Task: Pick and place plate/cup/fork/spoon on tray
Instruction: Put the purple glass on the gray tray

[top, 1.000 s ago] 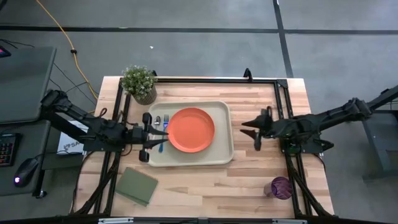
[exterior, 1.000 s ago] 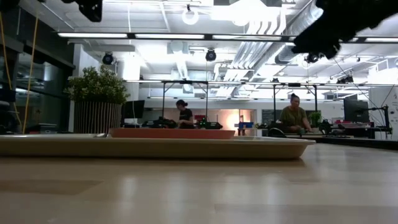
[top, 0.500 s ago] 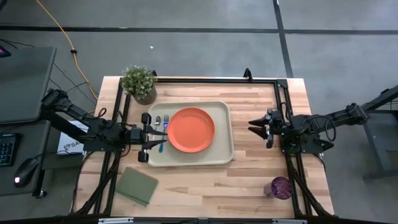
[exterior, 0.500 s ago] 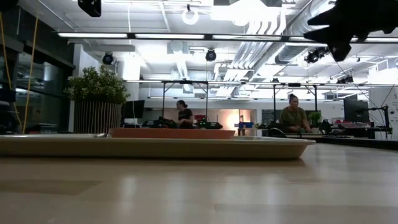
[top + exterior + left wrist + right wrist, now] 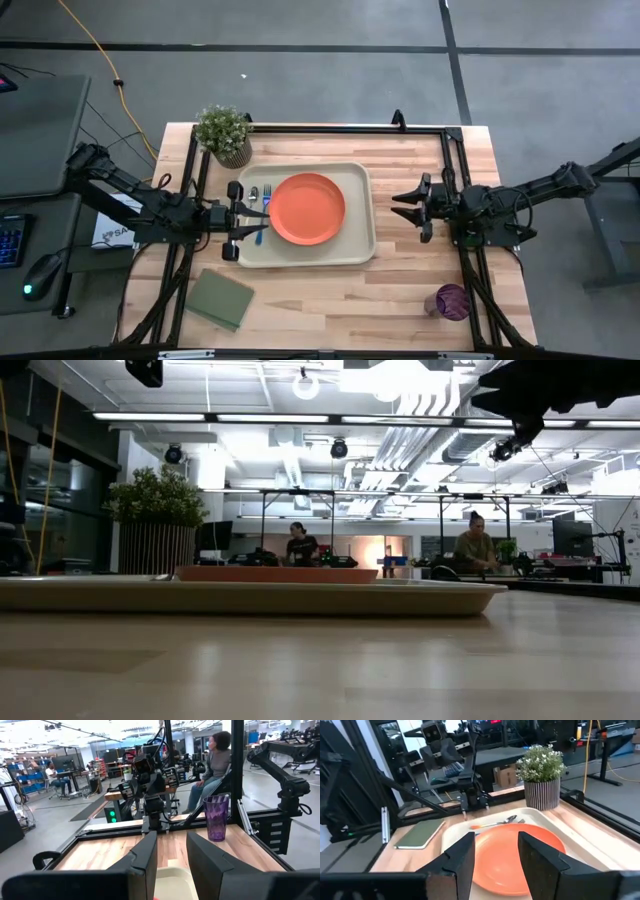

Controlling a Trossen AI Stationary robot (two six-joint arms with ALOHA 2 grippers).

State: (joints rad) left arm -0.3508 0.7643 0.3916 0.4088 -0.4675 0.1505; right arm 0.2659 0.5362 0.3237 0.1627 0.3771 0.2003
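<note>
The cream tray lies mid-table with the orange plate on it. Left of the plate, on the tray floor, lie the spoon and the blue-handled fork, partly hidden under my left gripper. That gripper hovers level over the tray's left rim, open and empty. My right gripper hangs level above the bare table right of the tray, open and empty, pointing at the plate. The purple cup stands upright on its base near the front right corner.
A potted plant stands at the far left corner and a dark green pad lies at the near left. Black frame rails run along the table's sides and far edge. People sit in the room beyond the table.
My right gripper has tipped up from a downward slant to level, staying above the table right of the tray. The tableware and the left gripper have kept still.
</note>
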